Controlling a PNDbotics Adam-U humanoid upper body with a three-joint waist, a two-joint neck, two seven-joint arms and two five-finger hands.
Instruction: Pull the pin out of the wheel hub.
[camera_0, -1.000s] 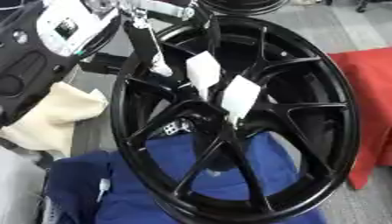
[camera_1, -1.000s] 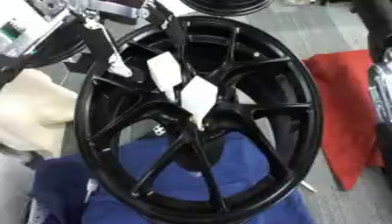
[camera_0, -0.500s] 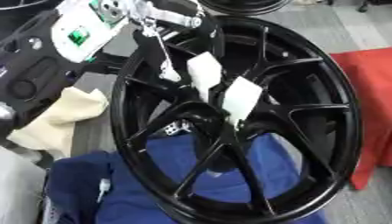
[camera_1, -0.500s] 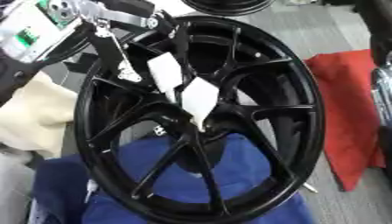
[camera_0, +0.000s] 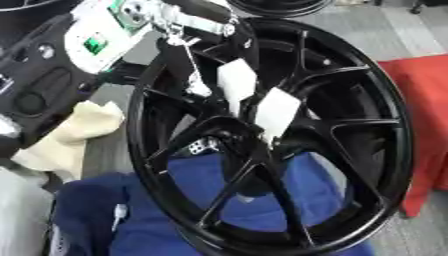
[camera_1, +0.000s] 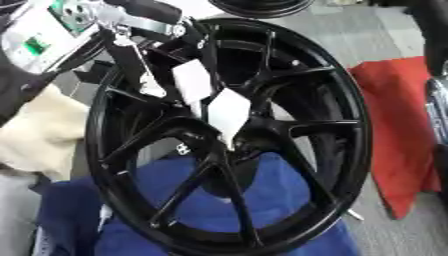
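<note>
Both views come from the robot's head. They look down and forward from close up, so the big black wheel (camera_0: 271, 135) fills most of each picture. The two eyes sit side by side and see almost the same things: the wheel, the blue cloth (camera_0: 262, 200) under it and the red mat (camera_1: 398, 135). The right eye view shows more of the red mat. The left eye view shows more of the robot's left arm (camera_0: 52, 75).

One large black wheel hub (camera_0: 289, 145) stands here with two white pins near its centre, resting on one blue cloth (camera_0: 166, 220), beside one cream cloth (camera_0: 74, 130) and one red mat (camera_0: 424, 110), with one robot hand (camera_0: 188, 15) reaching over its rim.
</note>
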